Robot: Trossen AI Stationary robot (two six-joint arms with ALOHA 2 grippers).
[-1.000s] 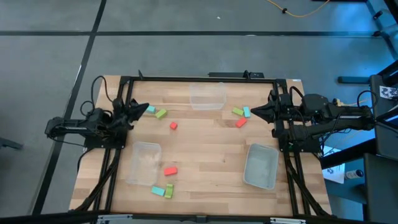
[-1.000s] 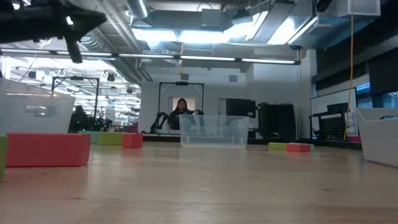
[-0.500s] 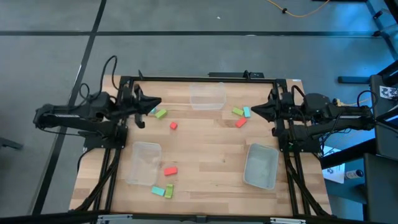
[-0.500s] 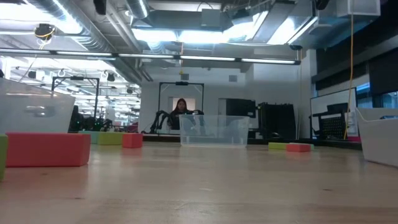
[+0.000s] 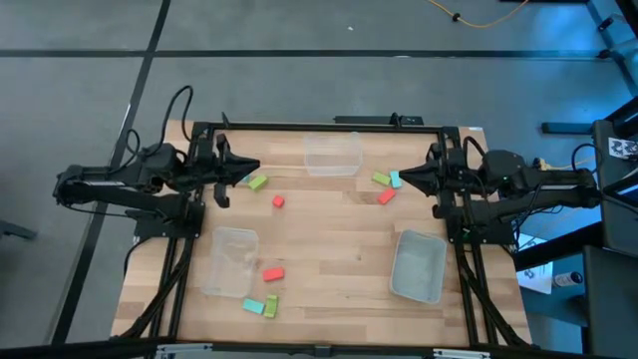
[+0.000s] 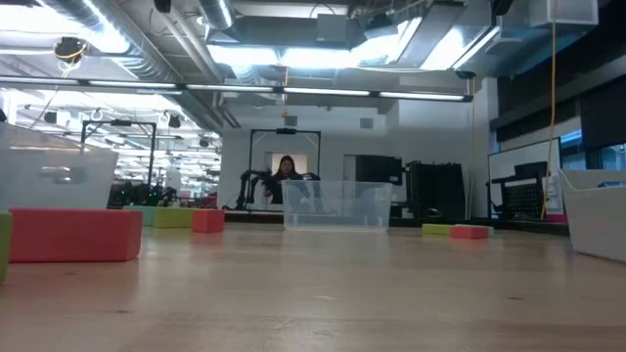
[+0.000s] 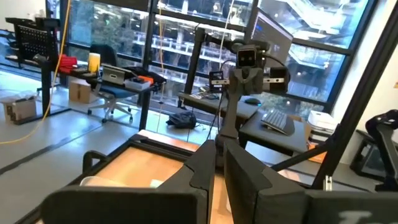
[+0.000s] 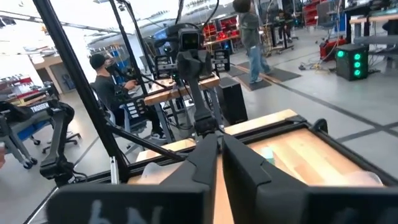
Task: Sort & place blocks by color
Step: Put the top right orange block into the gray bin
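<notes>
Left end effector (image 5: 251,169) rose and turned; teal block (image 5: 242,176) mostly hidden.

1. On my bench (image 5: 329,229), one bin (image 5: 333,155) sits at the far middle, another bin (image 5: 228,262) near left, a third bin (image 5: 418,265) near right.
2. Blocks (image 5: 266,273) lie right of the near-left bin; others lie scattered between the far bin and each arm.

High view: overhead, facing straight down, far enough to take in whole table (image 5: 329,224) and both arms. Low view: tabletop height, level toward 12 o'clock, red block (image 6: 74,235) close, room behind. Wrist views: level, facing each other across table. Shared: clear bin (image 5: 333,154) at 12 o'clock.
</notes>
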